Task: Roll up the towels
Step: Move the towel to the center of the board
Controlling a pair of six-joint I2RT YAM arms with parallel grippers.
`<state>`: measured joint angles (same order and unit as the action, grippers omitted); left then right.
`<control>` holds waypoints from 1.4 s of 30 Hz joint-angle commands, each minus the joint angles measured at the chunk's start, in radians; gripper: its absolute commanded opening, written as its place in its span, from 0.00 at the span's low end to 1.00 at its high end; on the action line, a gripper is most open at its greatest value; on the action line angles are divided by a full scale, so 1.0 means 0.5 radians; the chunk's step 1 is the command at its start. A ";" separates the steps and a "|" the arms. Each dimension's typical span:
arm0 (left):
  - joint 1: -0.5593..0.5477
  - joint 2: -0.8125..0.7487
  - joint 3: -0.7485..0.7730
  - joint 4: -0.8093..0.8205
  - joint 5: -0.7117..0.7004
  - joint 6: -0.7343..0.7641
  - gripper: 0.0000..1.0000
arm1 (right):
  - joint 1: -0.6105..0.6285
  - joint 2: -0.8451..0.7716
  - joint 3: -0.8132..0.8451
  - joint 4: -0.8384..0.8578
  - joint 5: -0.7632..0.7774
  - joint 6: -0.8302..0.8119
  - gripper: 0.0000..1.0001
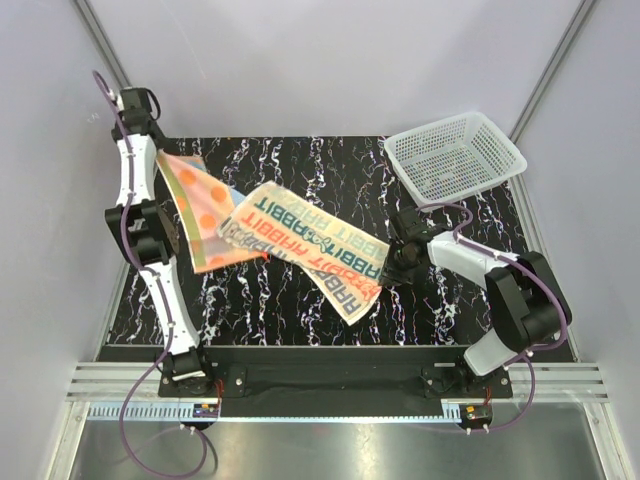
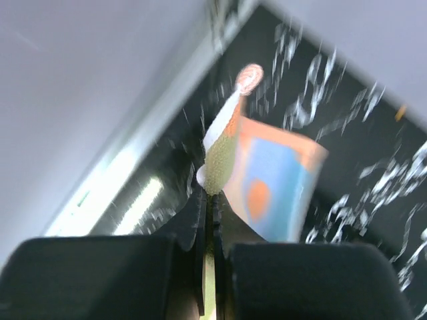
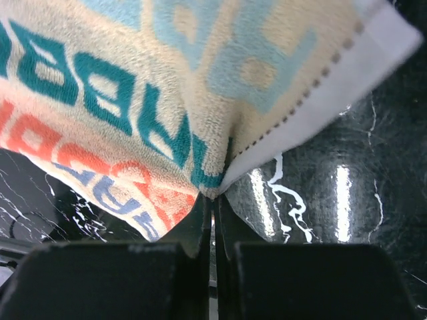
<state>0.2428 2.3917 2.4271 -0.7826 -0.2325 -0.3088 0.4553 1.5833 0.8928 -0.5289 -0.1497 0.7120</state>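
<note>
Centrally the cream towel [image 1: 305, 245] lies spread on the black marbled table [image 1: 260, 300], its left end on top of the orange towel [image 1: 200, 210], which is held up at its far-left corner. Closed tight on the cream towel's edge is the right gripper [image 3: 213, 200]; the left gripper [image 2: 212, 200] pinches the orange towel's corner. At the far-right corner sits a white mesh basket [image 1: 455, 155], with pale walls [image 1: 330, 60] around. The wrist and top views show the pinches; only the top view shows the layout
</note>
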 commanded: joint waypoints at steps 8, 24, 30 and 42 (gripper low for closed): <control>-0.053 -0.488 -0.217 0.831 -0.311 0.084 0.21 | -0.012 0.012 -0.046 -0.071 -0.001 -0.007 0.00; -0.136 -0.739 -0.583 0.437 -0.020 -0.305 0.99 | -0.009 -0.089 -0.089 -0.212 0.082 0.003 0.07; -0.246 -1.193 -1.675 0.703 0.335 -0.572 0.65 | -0.009 -0.212 -0.083 -0.301 0.155 -0.004 0.08; -0.412 -0.891 -1.895 0.737 0.502 -0.610 0.69 | -0.012 -0.332 -0.187 -0.332 0.137 0.036 0.09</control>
<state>0.0235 1.8622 1.3781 -0.4561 -0.0051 -0.6113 0.4511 1.4590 0.8104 -0.6689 -0.0956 0.7166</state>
